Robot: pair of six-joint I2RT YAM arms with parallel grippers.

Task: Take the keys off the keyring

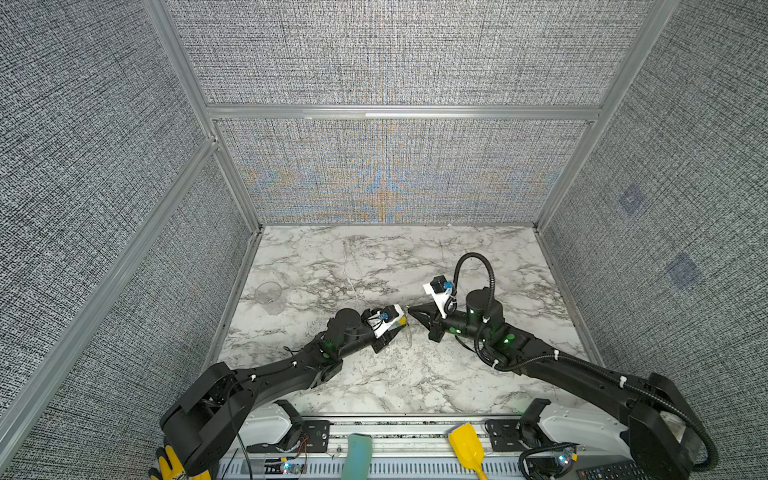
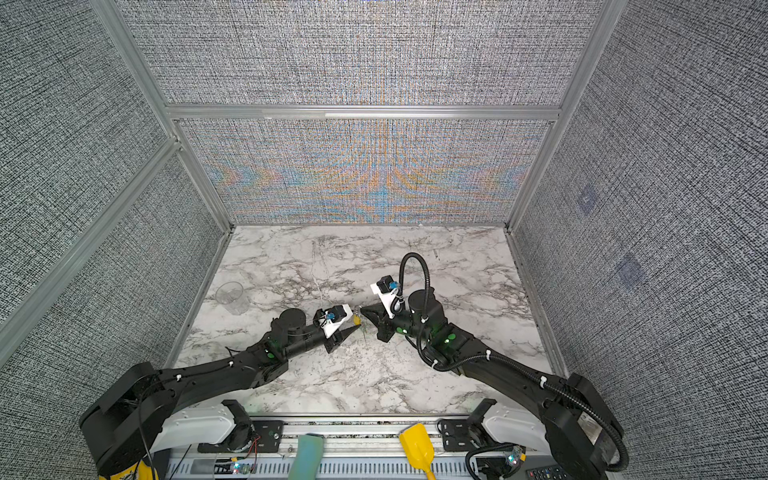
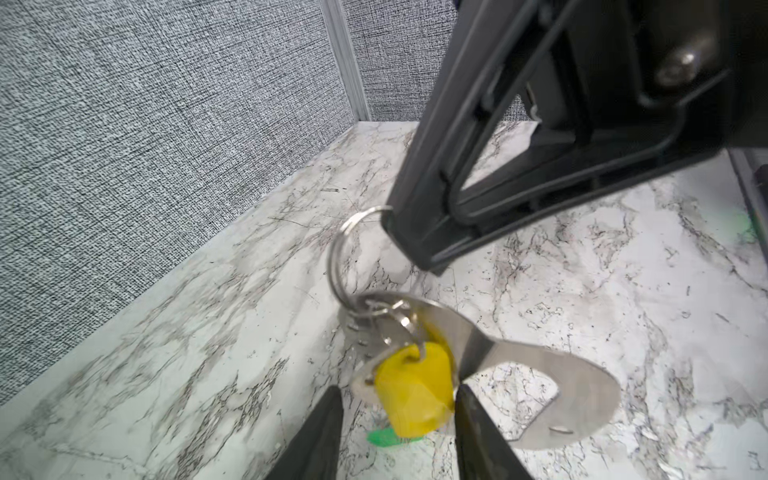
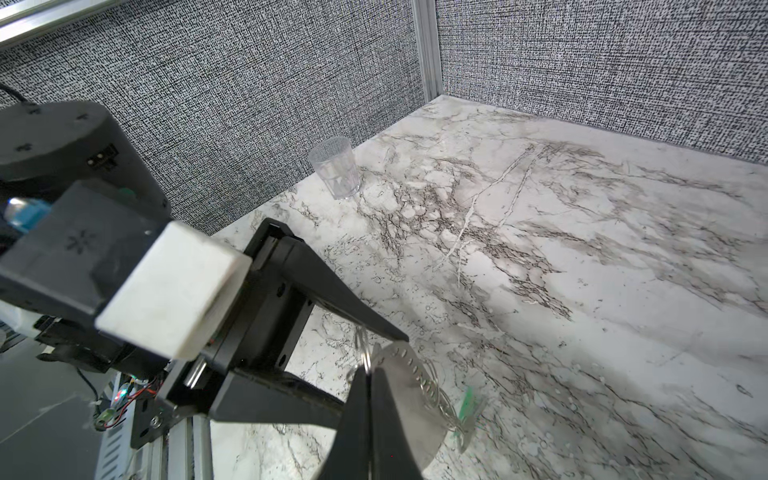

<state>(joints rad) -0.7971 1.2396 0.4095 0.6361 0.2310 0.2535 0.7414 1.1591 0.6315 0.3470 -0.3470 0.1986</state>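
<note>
The keyring [image 3: 590, 390], a flat grey metal D-shaped loop with a bumpy edge, hangs well above the marble from a round wire ring [image 3: 338, 257]. My right gripper [image 3: 411, 241] [image 4: 368, 370] is shut on that wire ring. The yellow key tag [image 3: 411, 395] hangs on small rings between the fingers of my left gripper [image 3: 397, 388]. It touches one finger, and a gap shows at the other, so the jaws are open. The green key tag [image 3: 384, 436] [image 4: 469, 401] lies lower, mostly hidden behind the yellow one. In both top views the two gripper tips [image 1: 405, 326] [image 1: 409, 308] meet mid-table beside the yellow tag [image 2: 356, 320].
A clear plastic cup [image 1: 269, 296] [image 4: 336, 168] stands near the left wall. A big yellow scoop [image 1: 465, 446] and a teal object [image 1: 357, 455] lie on the front rail. Fabric walls close three sides of the marble table [image 1: 415, 257].
</note>
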